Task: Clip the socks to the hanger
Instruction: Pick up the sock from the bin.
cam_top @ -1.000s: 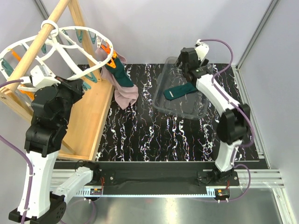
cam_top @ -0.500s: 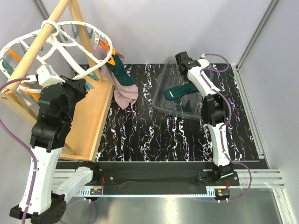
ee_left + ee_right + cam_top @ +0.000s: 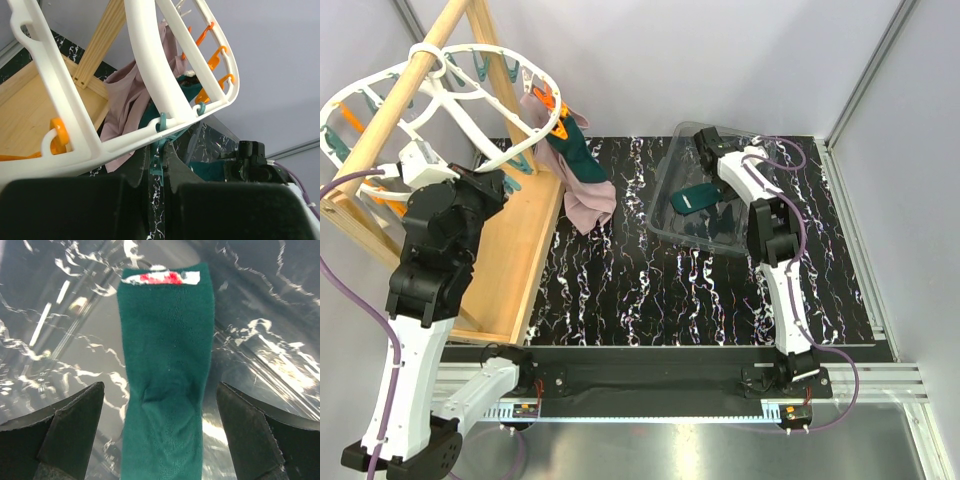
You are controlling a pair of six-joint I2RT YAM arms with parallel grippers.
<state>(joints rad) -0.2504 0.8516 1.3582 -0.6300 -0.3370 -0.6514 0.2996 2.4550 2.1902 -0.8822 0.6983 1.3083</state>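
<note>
I am finding no writing, number or brand that I can read anywhere. The teal sock (image 3: 167,370) is carrying a small red-and-white patch (image 3: 161,278) at its far end, but I am making out no letters on it.

Teal socks: two, hung sock (image 3: 575,155) and binned sock (image 3: 167,375); white hanger (image 3: 150,65): one; pink cloth (image 3: 590,205): one; clear bin (image 3: 670,222): one; wooden frame (image 3: 515,250): one

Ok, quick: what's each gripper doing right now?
Left gripper: closed on a teal peg of the hanger.
Right gripper: open above the sock, holding nothing.
</note>
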